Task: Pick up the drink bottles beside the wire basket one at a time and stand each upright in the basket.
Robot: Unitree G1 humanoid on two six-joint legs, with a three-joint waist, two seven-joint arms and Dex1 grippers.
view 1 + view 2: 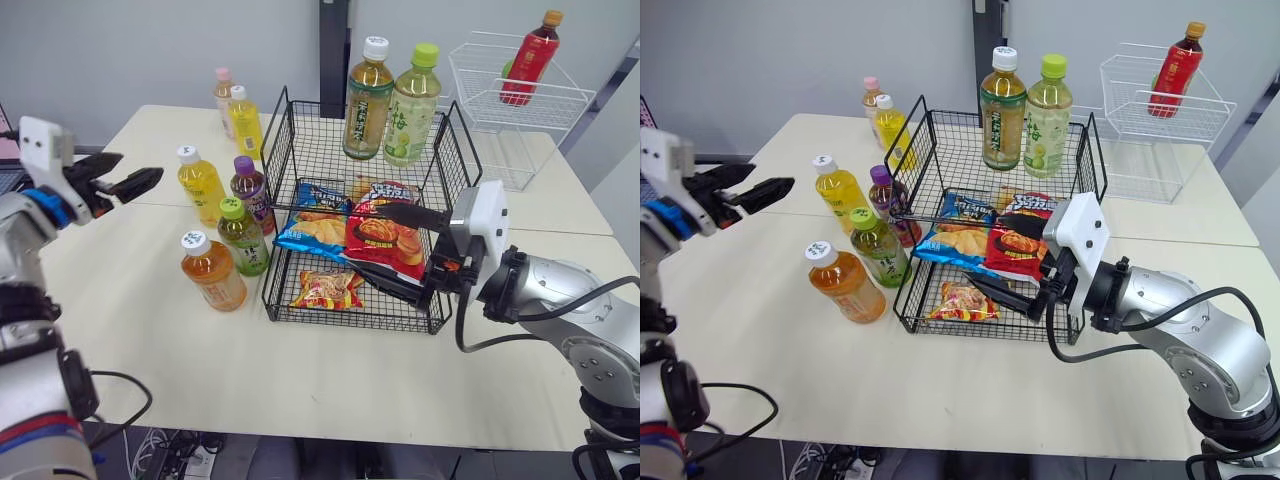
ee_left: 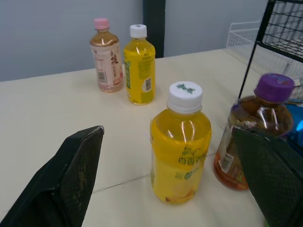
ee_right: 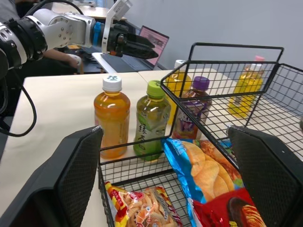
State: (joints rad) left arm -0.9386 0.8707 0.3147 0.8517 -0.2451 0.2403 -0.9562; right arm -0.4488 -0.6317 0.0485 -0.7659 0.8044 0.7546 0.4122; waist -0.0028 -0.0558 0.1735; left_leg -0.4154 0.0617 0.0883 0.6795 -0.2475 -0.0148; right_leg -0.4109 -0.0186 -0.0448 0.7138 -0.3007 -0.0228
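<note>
Bright, even light from overhead. Soft, faint shadow at the orange bottle's base on the bench. Small glare streaks on the yellow bottle's shoulder. Wrist views: close jaws blurred, far wall soft.

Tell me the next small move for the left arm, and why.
Probably ease the left gripper forward until its open jaws straddle the nearer yellow white-capped bottle. That bottle stands upright outside the wire basket, apart from the gripper and centred between its jaws in the left wrist view. The purple-capped bottle stands close beside it, so go straight.
</note>
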